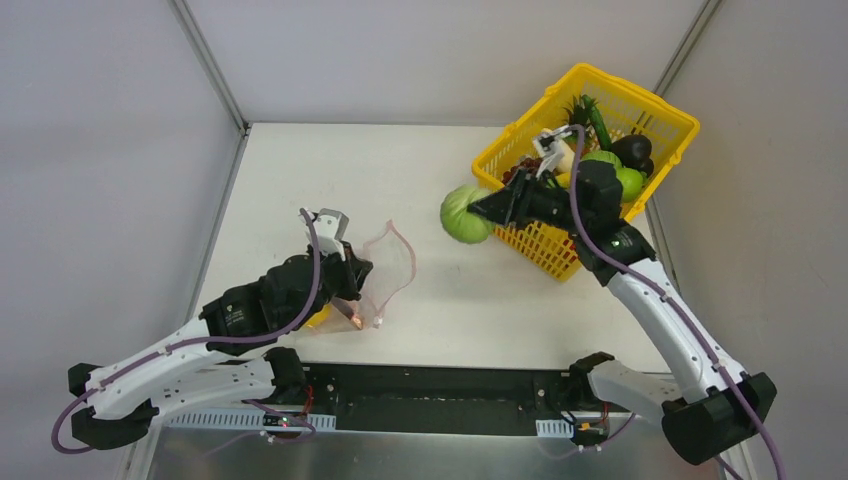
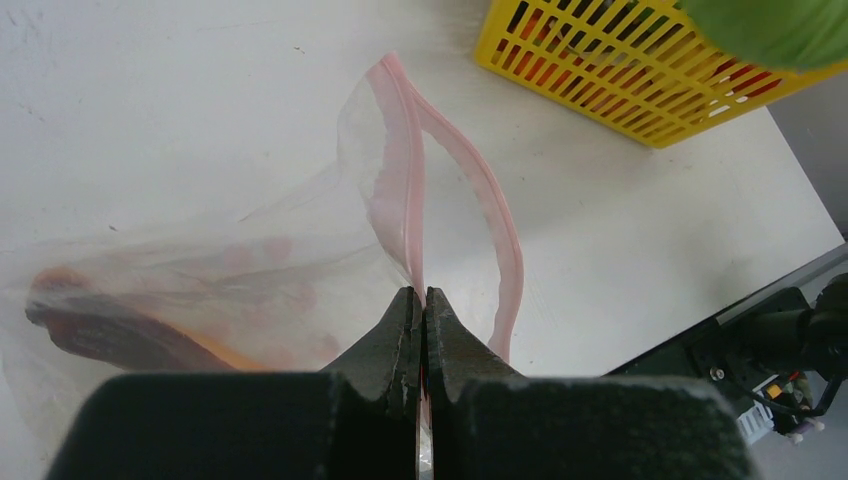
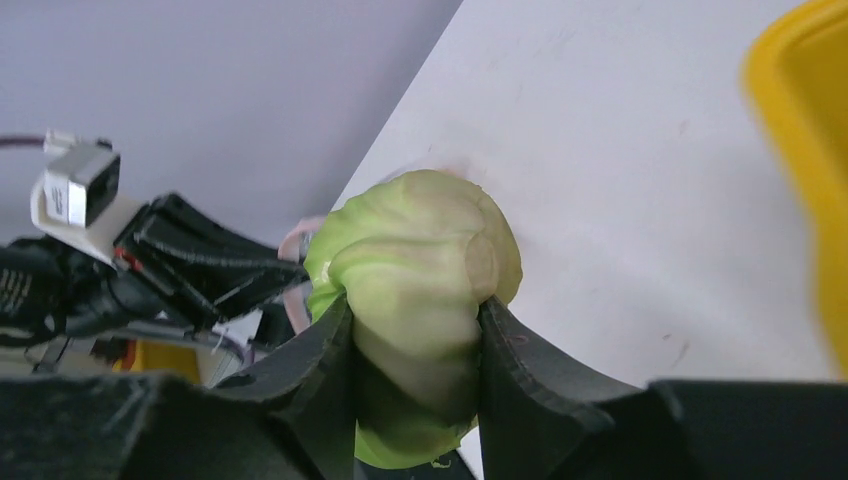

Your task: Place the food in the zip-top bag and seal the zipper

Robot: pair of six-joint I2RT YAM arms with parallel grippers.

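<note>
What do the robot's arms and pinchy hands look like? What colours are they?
The left arm and right arm have white tube-like links joined by chunky black joints. A thin purple cable runs along each. The left gripper and right gripper are black, each with two wedge-shaped fingers tapering to a tip. A small white camera box sits at the left wrist.

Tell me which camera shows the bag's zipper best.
Left wrist: the zipper is close up, its pink strips parted, the left gripper pinching one. Top external shows only a thin pink rim; right wrist barely any.
</note>
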